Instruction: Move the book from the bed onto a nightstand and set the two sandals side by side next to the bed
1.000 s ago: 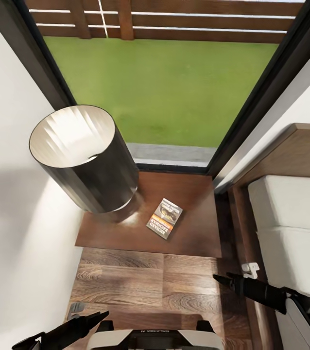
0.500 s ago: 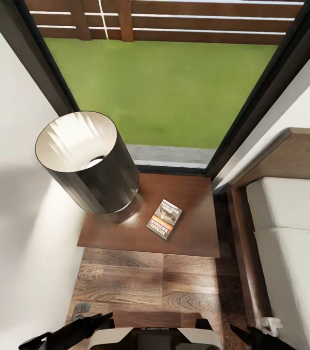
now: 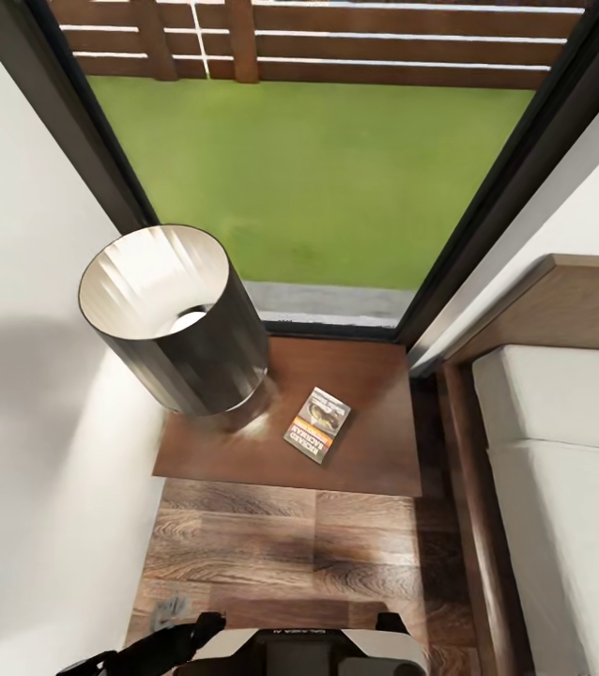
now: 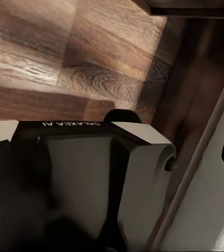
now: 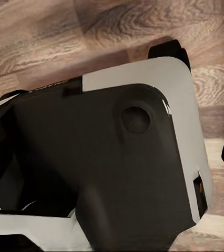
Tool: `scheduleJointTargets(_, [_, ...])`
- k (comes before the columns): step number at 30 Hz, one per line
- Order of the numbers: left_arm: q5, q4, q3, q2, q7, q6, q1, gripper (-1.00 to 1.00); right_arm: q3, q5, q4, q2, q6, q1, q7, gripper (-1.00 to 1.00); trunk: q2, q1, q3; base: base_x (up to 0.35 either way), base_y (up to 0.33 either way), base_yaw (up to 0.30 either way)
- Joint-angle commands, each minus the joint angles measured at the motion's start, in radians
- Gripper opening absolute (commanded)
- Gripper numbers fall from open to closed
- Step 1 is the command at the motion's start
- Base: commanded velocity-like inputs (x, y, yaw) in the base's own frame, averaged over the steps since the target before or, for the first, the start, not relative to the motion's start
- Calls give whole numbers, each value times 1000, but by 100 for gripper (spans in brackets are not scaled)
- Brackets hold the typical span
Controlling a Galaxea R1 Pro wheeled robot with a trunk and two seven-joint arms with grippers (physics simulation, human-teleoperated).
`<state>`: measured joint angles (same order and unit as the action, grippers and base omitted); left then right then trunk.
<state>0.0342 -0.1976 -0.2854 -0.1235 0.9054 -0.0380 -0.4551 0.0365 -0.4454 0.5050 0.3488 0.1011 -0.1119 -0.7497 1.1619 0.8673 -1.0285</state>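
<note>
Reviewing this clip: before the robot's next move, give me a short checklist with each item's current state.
1. Book lies on the nightstand: ok, flat on the top, beside the lamp and apart from it.
2. Book well inside the nightstand's edges: ok.
3. Bed has no book on its visible mattress: ok.
4. Sandals placed side by side next to the bed: cannot tell; none on the floor strip visible here.
5. Left gripper empty: ok, nothing held in the left wrist view.
6. Right gripper state: cannot tell.
</note>
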Motion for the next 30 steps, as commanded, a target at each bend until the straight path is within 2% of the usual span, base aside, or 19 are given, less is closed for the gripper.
scheduleJointTargets(1, [3, 19, -1, 0, 0, 9, 0, 100, 2, -10, -12, 0, 10, 0, -5, 100, -7, -4, 3, 0, 0, 0])
scheduleJointTargets(5, [3, 61, -1, -1, -33, 59, 0, 100, 2, -10, -28, 0, 8, 0, -4, 100, -35, -19, 20, 0, 0, 0])
scheduleJointTargets(12, [2, 130, 0, 1, -231, 105, 0, 100, 3, -10, -34, 0, 8, -1, -5, 100, -84, -46, 53, 0, 0, 0])
scheduleJointTargets(17, [-6, 162, 0, 0, -304, 126, 0, 100, 3, -10, -35, 0, 9, 0, -5, 100, -119, -65, 77, 0, 0, 0])
scheduleJointTargets(23, [-141, 175, 5, 1, -423, 148, 8, 100, 3, -10, -38, -1, 9, -1, -3, 100, -161, -88, 105, 0, 0, 0])
scheduleJointTargets(26, [-178, 176, 6, 2, -455, 150, 11, 100, 3, -10, -38, -1, 8, -1, -2, 100, -175, -96, 116, 0, 0, 0])
scheduleJointTargets(30, [-198, 176, 6, 2, -471, 151, 13, 100, 3, -10, -39, -1, 9, -1, -2, 100, -175, -96, 122, 0, 0, 0])
